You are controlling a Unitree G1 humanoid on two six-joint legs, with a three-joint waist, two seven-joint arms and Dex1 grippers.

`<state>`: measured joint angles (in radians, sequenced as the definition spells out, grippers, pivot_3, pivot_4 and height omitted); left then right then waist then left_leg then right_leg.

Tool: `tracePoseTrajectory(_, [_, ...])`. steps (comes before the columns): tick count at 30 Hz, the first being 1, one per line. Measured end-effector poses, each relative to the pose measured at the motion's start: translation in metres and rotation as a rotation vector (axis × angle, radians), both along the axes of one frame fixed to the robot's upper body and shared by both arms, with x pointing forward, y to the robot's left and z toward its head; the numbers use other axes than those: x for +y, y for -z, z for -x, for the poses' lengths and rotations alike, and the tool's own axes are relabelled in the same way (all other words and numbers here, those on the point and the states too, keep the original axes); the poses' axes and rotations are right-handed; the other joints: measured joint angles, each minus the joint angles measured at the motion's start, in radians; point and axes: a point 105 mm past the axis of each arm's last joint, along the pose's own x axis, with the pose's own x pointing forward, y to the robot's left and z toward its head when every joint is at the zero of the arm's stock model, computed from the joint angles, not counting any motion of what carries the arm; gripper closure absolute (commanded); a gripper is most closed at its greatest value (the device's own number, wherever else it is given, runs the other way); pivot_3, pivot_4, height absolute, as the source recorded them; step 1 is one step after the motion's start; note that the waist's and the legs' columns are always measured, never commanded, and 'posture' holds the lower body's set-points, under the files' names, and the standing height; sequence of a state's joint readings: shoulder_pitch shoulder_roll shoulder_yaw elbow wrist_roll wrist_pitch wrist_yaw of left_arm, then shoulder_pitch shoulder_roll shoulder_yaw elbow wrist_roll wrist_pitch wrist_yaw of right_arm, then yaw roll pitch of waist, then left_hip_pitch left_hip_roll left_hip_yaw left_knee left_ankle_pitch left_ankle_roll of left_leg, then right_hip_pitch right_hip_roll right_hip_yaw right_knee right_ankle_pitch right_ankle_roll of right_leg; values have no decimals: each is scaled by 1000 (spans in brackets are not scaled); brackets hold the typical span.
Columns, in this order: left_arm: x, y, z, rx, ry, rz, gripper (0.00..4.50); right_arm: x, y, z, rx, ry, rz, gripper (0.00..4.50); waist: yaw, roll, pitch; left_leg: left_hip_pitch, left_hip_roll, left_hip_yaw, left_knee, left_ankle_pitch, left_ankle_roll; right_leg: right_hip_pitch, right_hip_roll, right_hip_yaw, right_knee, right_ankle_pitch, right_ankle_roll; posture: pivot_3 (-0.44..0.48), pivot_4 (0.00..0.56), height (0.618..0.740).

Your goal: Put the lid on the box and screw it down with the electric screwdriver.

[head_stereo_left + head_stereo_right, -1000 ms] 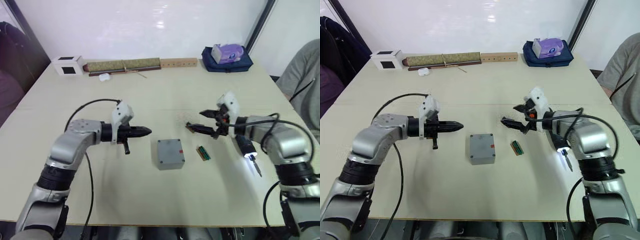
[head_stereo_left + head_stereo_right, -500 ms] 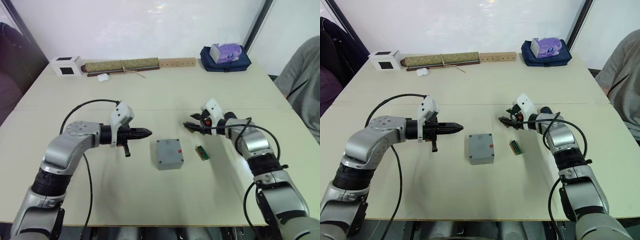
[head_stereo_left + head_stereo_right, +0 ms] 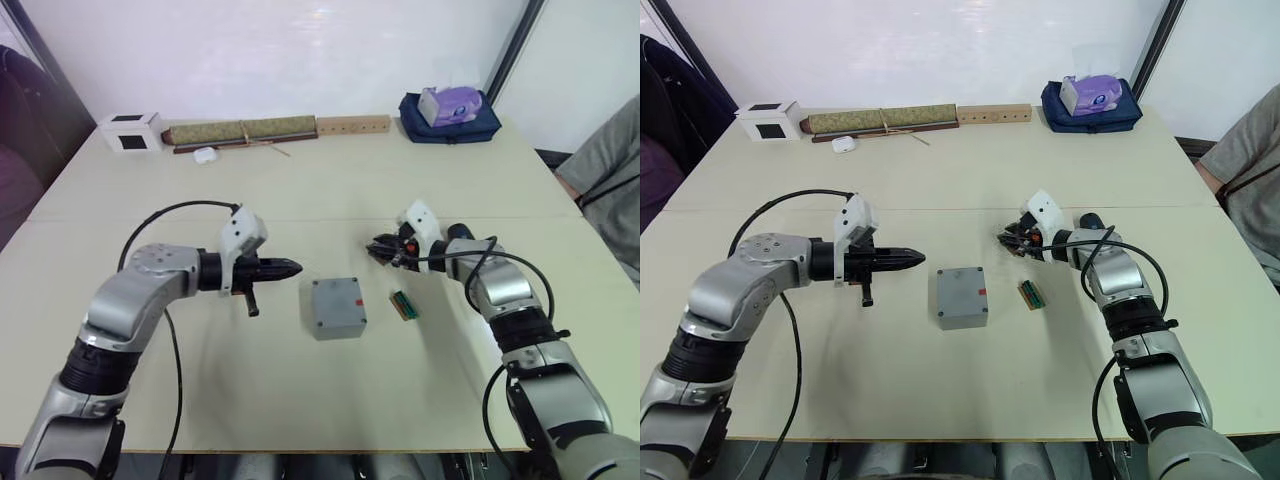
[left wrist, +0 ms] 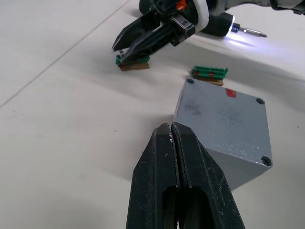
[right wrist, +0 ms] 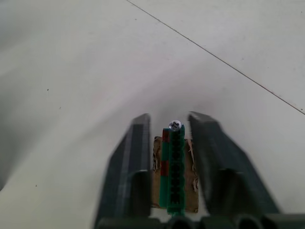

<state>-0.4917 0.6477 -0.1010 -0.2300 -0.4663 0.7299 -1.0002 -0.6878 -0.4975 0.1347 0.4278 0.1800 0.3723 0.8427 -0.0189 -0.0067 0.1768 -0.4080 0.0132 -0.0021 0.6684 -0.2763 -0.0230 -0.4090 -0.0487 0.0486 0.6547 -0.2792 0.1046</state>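
The grey box [image 3: 337, 307] stands mid-table between my arms. The lid [image 4: 224, 107] lies flat on top of it, with a dark spot at each corner and a small red mark. My left gripper [image 3: 290, 267] is shut and empty, pointing at the box from its left, a short gap away. My right gripper [image 3: 378, 250] is down on the table to the right of and beyond the box, its fingers [image 5: 136, 162] still partly open on either side of a small green circuit board [image 5: 174, 167] on a brown base. The electric screwdriver [image 4: 224, 25], with its tip lit and its bit showing, lies along my right wrist behind that gripper.
A second green circuit board [image 3: 404, 305] lies just right of the box. Along the far edge are a white cube [image 3: 131, 131], a long roll [image 3: 245, 130], a wooden strip [image 3: 353, 125] and a blue bag [image 3: 452, 110]. A person [image 3: 610, 170] sits at the right.
My right gripper has gone from wide open to partly open and still closing around the green circuit board, and the right arm has turned and shifted left. The left arm and the box have stayed put.
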Motion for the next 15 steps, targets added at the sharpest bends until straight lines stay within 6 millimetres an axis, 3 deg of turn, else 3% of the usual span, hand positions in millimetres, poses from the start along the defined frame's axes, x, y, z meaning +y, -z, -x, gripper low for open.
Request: tracePoseTrajectory(15, [0, 3, 1, 6, 1, -3, 4500, -2, -3, 0, -25, 8, 7, 4417, 0, 0, 0, 0, 0, 0, 0, 0, 0, 0, 0, 0, 0, 0, 0, 0, 150, 740])
